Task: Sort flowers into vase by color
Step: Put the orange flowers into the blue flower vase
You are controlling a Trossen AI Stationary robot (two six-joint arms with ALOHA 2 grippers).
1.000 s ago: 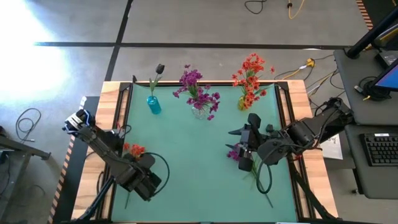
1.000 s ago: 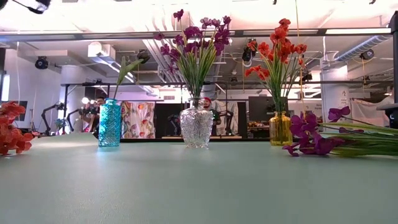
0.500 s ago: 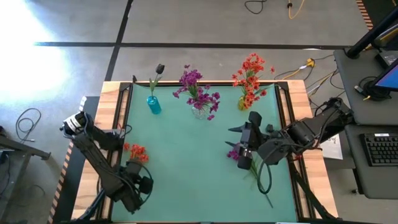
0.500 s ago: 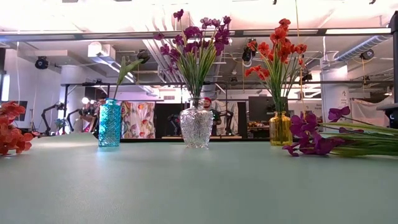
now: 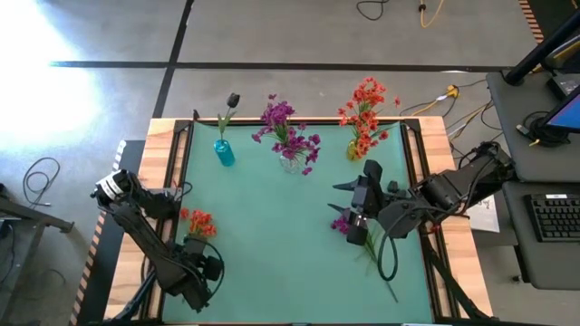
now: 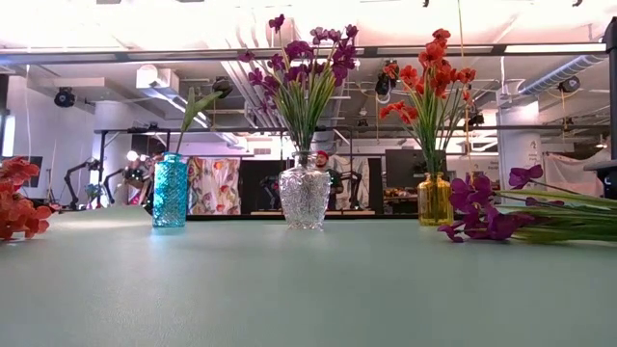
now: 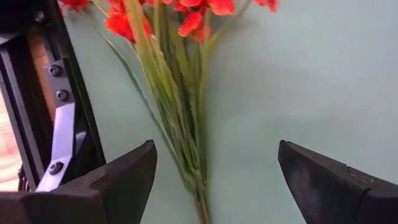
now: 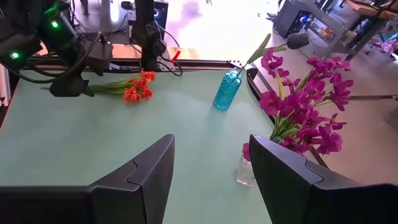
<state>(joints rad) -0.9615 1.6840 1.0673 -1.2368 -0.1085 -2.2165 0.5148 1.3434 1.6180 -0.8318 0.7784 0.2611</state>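
Green mat [image 5: 272, 235] holds 3 vases, 2 loose flowers; both grippers gape empty.

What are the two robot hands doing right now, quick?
Left gripper: open, fingers spread either side of the orange-red flower lying on the table, holding nothing.
Right gripper: open, empty, above the table.
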